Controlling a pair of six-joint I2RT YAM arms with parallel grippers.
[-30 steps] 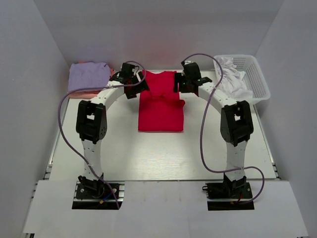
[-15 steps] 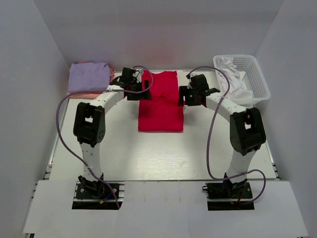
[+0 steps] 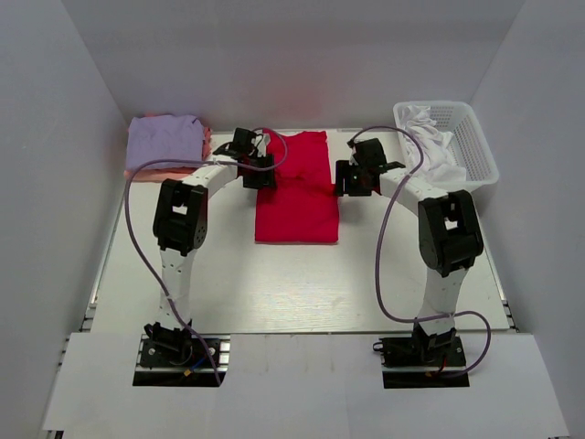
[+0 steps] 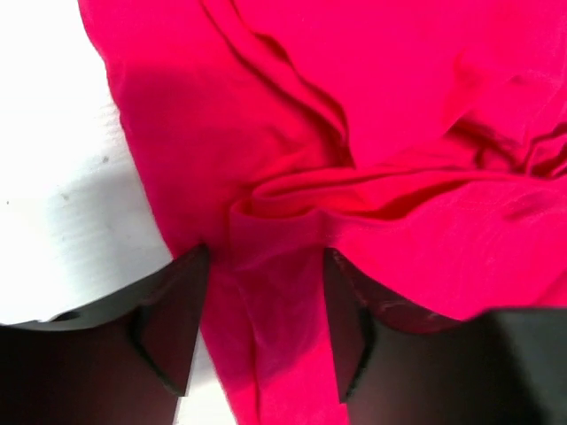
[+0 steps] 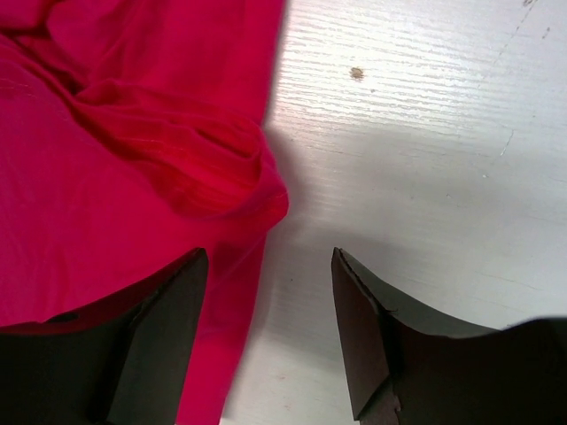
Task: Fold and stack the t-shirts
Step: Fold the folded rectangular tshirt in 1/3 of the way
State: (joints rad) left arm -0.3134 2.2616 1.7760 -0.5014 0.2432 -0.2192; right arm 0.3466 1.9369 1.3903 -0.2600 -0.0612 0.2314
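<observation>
Tabletop (image 3: 274, 283): red t-shirt (image 3: 297, 197) runs near-to-far.

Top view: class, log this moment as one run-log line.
red t-shirt: mid-table | left jaws: open astride its fold | right jaws: open over its right edge | lavender shirt: far left

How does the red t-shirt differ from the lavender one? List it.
Place: the red t-shirt lies mid-table; the lavender t-shirt sits in the far left corner.
Support: red lies straight on the table; lavender tops a salmon-pink shirt.
Shape: red is a long strip; lavender a compact fold.
Both are plain cloth.
</observation>
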